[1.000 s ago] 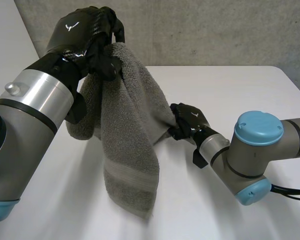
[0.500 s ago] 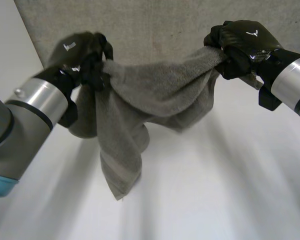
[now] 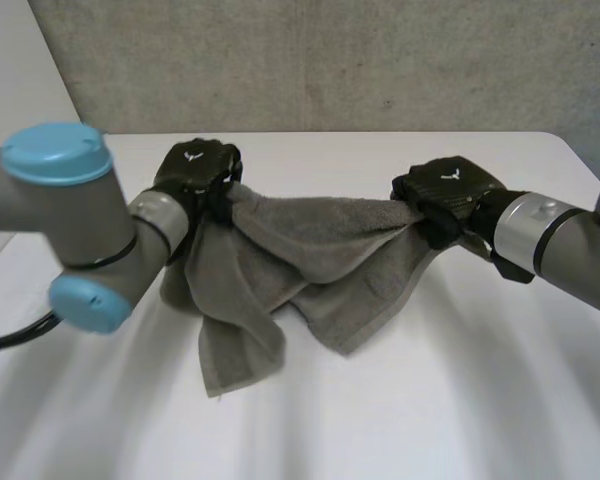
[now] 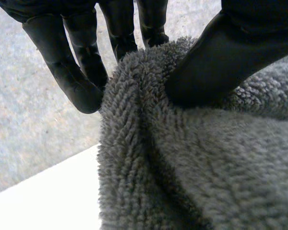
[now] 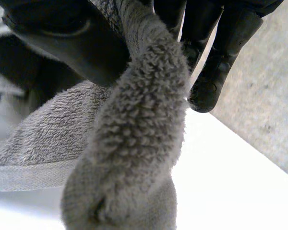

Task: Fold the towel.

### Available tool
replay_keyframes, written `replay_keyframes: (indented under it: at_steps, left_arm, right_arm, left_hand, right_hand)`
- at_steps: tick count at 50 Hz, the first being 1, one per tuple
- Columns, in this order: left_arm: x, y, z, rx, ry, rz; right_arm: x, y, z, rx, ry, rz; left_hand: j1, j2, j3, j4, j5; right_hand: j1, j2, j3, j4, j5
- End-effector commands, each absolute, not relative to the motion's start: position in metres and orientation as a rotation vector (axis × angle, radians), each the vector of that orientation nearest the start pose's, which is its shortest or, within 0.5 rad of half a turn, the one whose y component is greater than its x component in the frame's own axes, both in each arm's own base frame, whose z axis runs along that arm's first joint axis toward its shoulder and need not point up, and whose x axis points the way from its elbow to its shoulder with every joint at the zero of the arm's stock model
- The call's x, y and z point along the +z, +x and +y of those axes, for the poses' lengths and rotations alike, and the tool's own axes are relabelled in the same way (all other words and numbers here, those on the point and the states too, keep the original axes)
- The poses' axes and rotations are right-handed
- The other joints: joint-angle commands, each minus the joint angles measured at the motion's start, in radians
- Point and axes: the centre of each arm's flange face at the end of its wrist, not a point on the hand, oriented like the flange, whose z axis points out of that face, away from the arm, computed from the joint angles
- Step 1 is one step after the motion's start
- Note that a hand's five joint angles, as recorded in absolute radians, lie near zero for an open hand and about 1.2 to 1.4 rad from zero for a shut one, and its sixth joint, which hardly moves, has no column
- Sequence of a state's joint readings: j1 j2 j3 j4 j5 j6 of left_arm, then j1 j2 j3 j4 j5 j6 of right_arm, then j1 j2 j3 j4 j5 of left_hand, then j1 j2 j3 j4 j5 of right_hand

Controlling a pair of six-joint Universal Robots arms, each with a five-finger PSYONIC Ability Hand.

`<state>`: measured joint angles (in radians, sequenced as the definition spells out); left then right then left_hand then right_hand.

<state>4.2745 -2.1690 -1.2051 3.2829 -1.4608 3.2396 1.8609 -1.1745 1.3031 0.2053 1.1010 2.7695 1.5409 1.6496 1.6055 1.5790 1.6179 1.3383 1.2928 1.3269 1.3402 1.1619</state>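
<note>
**Towel gripped at two ends, slung between the hands over the table**

1. Left side. The left arm (image 3: 70, 215) enters from 9 o'clock. The left hand (image 3: 195, 175) sits at about 10 o'clock of the table (image 3: 480, 400), closed on one end of the towel (image 3: 310, 250). In the left wrist view the left thumb (image 4: 221, 57) presses into a bunched ridge of pile. The left fingers (image 4: 67, 62) stand behind that ridge, their tips at the cloth.

2. Middle. The grey towel spans from one hand to the other and sags between them. A long fold drops from the left hand toward 7 o'clock, and its corner appears to lie on the table. A second point of cloth hangs at 6 o'clock of the span. Whether that point bears on the table cannot be confirmed. The layers overlap, so the towel's edges and remaining corners cannot be traced.

3. Right side. The right hand (image 3: 442, 195) is at about 2 o'clock, closed on the other end of the towel. In the right wrist view the right thumb (image 5: 62, 38) clamps a rolled rope of cloth, with the right fingers (image 5: 221, 52) on its far side. The right arm (image 3: 555, 245) leaves toward 3 o'clock and is cut off there.

4. Background. A grey wall (image 3: 330, 60) stands at 12 o'clock behind the table.
</note>
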Motion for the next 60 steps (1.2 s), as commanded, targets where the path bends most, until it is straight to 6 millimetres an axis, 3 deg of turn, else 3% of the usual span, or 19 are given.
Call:
replay_keyframes:
  at_steps: [1, 2, 4, 5, 6, 14, 20, 22, 25, 30, 33, 35, 36, 40, 45, 51, 60]
  left_arm:
    - [0.203, -0.336, -0.372, -2.353, 0.843, 2.347]
    - [0.203, -0.336, -0.373, -2.353, 0.843, 2.347]
    - [0.204, -0.337, -0.373, -2.297, 0.844, 2.399]
    - [0.204, -0.337, -0.373, -2.297, 0.844, 2.399]
    - [0.205, -0.336, -0.371, -2.261, 0.85, 2.429]
    - [0.213, -0.329, -0.348, -2.152, 0.809, 2.588]
    - [0.222, -0.309, -0.316, -2.083, 0.756, 2.705]
    - [0.219, -0.301, -0.295, -2.028, 0.758, 2.743]
    - [0.216, -0.296, -0.285, -2.006, 0.755, 2.755]
    - [0.216, -0.28, -0.245, -2.053, 0.762, 2.73]
    - [0.215, -0.279, -0.235, -2.08, 0.774, 2.714]
    - [0.214, -0.28, -0.213, -2.139, 0.825, 2.683]
    - [0.214, -0.28, -0.213, -2.14, 0.825, 2.683]
    - [0.2, -0.28, -0.191, -2.157, 0.887, 2.67]
    - [0.186, -0.28, -0.186, -2.159, 0.871, 2.654]
    - [0.166, -0.28, -0.199, -2.108, 0.782, 2.634]
    - [0.152, -0.288, -0.223, -2.077, 0.792, 2.554]
  right_arm:
    - [0.22, 0.266, -0.306, -1.637, -1.072, 2.073]
    - [0.22, 0.266, -0.306, -1.637, -1.072, 2.073]
    - [0.218, 0.265, -0.312, -1.674, -1.06, 2.078]
    - [0.218, 0.265, -0.312, -1.674, -1.06, 2.078]
    - [0.218, 0.263, -0.315, -1.693, -1.051, 2.085]
    - [0.204, 0.261, -0.321, -1.694, -1.103, 2.12]
    - [0.192, 0.259, -0.325, -1.692, -1.142, 2.17]
    - [0.19, 0.259, -0.325, -1.691, -1.15, 2.176]
    - [0.189, 0.259, -0.326, -1.692, -1.16, 2.176]
    - [0.189, 0.259, -0.326, -1.692, -1.16, 2.176]
    - [0.189, 0.259, -0.325, -1.689, -1.161, 2.176]
    - [0.187, 0.26, -0.324, -1.68, -1.164, 2.177]
    - [0.187, 0.26, -0.324, -1.68, -1.165, 2.177]
    - [0.185, 0.262, -0.323, -1.672, -1.169, 2.176]
    - [0.184, 0.262, -0.322, -1.663, -1.171, 2.178]
    - [0.182, 0.262, -0.32, -1.653, -1.175, 2.181]
    - [0.181, 0.262, -0.319, -1.648, -1.175, 2.186]
  left_hand:
    - [-0.377, -0.486, -0.441, -0.415, -0.628]
    - [-0.379, -0.488, -0.444, -0.417, -0.631]
    - [-1.112, -1.221, -1.177, -1.15, -1.364]
    - [-1.116, -1.225, -1.181, -1.154, -1.368]
    - [-1.366, -1.475, -1.431, -1.404, -1.618]
    - [-1.366, -1.474, -1.43, -1.404, -1.617]
    - [-1.322, -1.43, -1.386, -1.36, -1.573]
    - [-1.31, -1.419, -1.374, -1.348, -1.561]
    - [-1.31, -1.419, -1.374, -1.348, -1.561]
    - [-1.31, -1.419, -1.374, -1.348, -1.561]
    - [-1.31, -1.419, -1.374, -1.348, -1.561]
    - [-1.31, -1.419, -1.374, -1.348, -1.561]
    - [-1.31, -1.419, -1.374, -1.348, -1.561]
    - [-1.295, -1.404, -1.36, -1.333, -1.547]
    - [-1.278, -1.386, -1.342, -1.316, -1.529]
    - [-1.277, -1.386, -1.342, -1.316, -1.529]
    - [-1.213, -1.322, -1.278, -1.251, -1.464]
  right_hand:
    - [0.058, 0.103, 0.069, 0.056, 0.06]
    - [0.058, 0.103, 0.069, 0.056, 0.06]
    - [0.058, 0.103, 0.069, 0.056, 0.06]
    - [0.058, 0.103, 0.069, 0.056, 0.06]
    - [0.058, 0.103, 0.069, 0.056, 0.06]
    - [0.058, 0.103, 0.069, 0.056, 0.06]
    - [0.058, 0.103, 0.069, 0.056, 0.06]
    - [0.058, 0.103, 0.069, 0.056, 0.06]
    - [0.058, 0.103, 0.069, 0.056, 0.06]
    - [0.058, 0.103, 0.069, 0.056, 0.06]
    - [0.058, 0.103, 0.069, 0.056, 0.06]
    - [0.058, 0.103, 0.069, 0.056, 0.06]
    - [0.058, 0.103, 0.069, 0.056, 0.06]
    - [0.058, 0.103, 0.069, 0.056, 0.06]
    - [0.058, 0.103, 0.069, 0.056, 0.06]
    - [0.058, 0.103, 0.069, 0.056, 0.06]
    - [0.058, 0.103, 0.069, 0.056, 0.06]
